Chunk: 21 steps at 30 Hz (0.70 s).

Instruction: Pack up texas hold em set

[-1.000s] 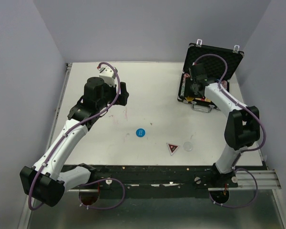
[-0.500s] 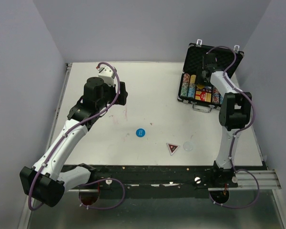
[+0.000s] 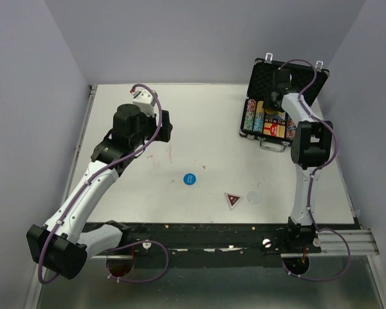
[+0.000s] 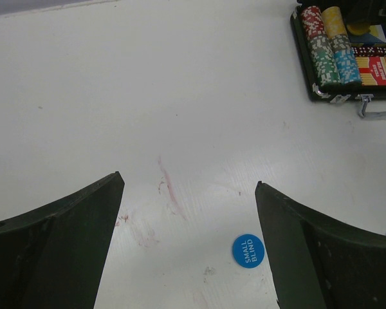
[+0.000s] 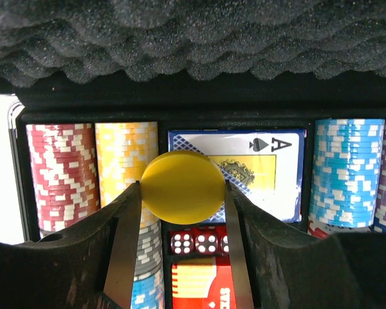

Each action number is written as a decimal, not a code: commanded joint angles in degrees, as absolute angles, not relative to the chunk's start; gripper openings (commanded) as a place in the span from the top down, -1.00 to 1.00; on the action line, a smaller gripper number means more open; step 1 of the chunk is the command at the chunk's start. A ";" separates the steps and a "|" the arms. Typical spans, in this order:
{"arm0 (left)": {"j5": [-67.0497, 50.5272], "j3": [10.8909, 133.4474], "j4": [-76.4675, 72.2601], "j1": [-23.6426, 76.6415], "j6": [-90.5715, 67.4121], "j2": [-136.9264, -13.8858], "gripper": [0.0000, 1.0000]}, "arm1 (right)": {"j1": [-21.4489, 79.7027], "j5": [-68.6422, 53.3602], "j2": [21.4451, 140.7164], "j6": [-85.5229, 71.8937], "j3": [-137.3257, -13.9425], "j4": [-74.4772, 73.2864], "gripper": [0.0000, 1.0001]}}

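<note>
My right gripper (image 5: 182, 193) is part-closed on a plain yellow disc (image 5: 183, 177), pinching it edge to edge with no writing on the face I see. It hangs over the open case (image 3: 260, 77), which sits at the far right of the table (image 3: 199, 122) with its lid upright. Under the disc I read an "A" and a spade on the card deck (image 5: 270, 174). Red dice (image 5: 196, 243) lie just below, and the lettering on the red deck (image 5: 199, 283) is cut off. Chip rows (image 5: 61, 174) flank the cards, and grey foam (image 5: 193, 32) fills the lid.

My left gripper (image 4: 188, 182) is spread wide and empty, well apart from the case. Below it lies a blue disc (image 4: 248, 250) reading "SMALL BLIND". A red triangle (image 3: 232, 199) and a pale disc (image 3: 253, 197) lie near the table's front edge; I can't read either of them.
</note>
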<state>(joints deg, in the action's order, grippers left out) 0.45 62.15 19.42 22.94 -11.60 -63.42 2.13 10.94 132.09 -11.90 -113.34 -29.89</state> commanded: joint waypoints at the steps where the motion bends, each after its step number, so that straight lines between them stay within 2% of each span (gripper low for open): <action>1: 1.23 63.81 19.60 22.68 -10.99 -62.84 -0.97 | 1.41 12.57 133.77 -12.13 -114.35 -30.76 -0.11; 12: 1.05 63.90 19.69 22.68 -11.07 -62.84 -0.97 | 0.97 11.25 134.03 -11.60 -114.17 -31.73 -0.15; 21: 0.97 63.90 19.77 22.68 -11.16 -62.67 -0.97 | 0.97 10.90 133.95 -11.16 -114.08 -32.52 -0.43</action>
